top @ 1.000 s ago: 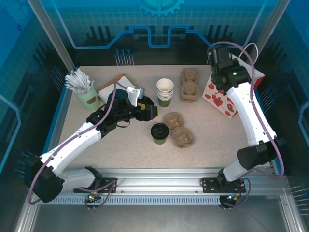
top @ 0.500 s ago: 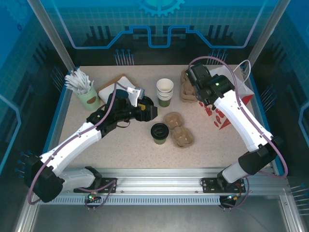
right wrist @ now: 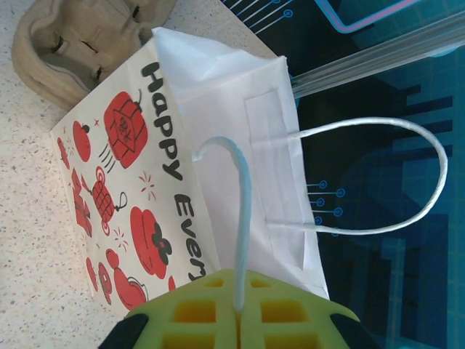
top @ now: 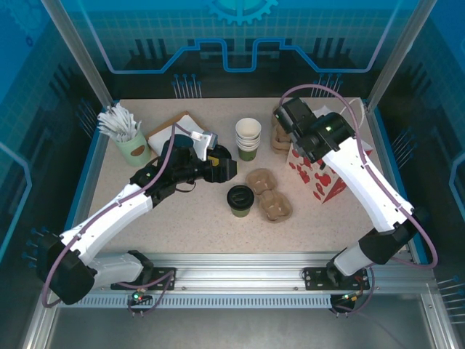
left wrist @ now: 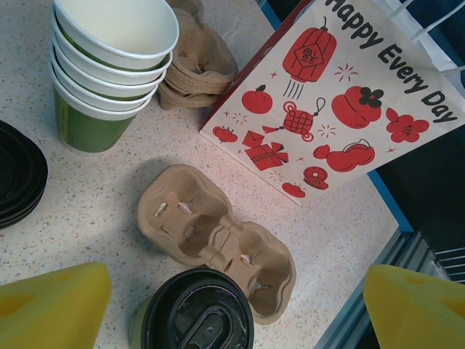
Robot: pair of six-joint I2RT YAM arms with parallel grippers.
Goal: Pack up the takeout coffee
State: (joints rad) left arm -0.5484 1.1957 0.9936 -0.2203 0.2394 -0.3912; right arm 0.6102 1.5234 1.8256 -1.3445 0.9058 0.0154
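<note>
Leftmost, the left gripper (top: 224, 168) is hovering with its yellow fingers (left wrist: 54, 302) spread wide, holding nothing. Just right of it, the small green paper cup with a round black lid (top: 240, 200) is standing upright on the speckled table (top: 182, 225), just beside the left edge of a brown pulp two-cup carrier (top: 268, 195). Bare tabletop is lying open toward the near rail. Farther right, the right gripper (right wrist: 238, 309) is pinching the white cord handle (right wrist: 243, 196) of a white paper bag with red prints (top: 317, 173), which is standing between the carrier and the table's right edge.
</note>
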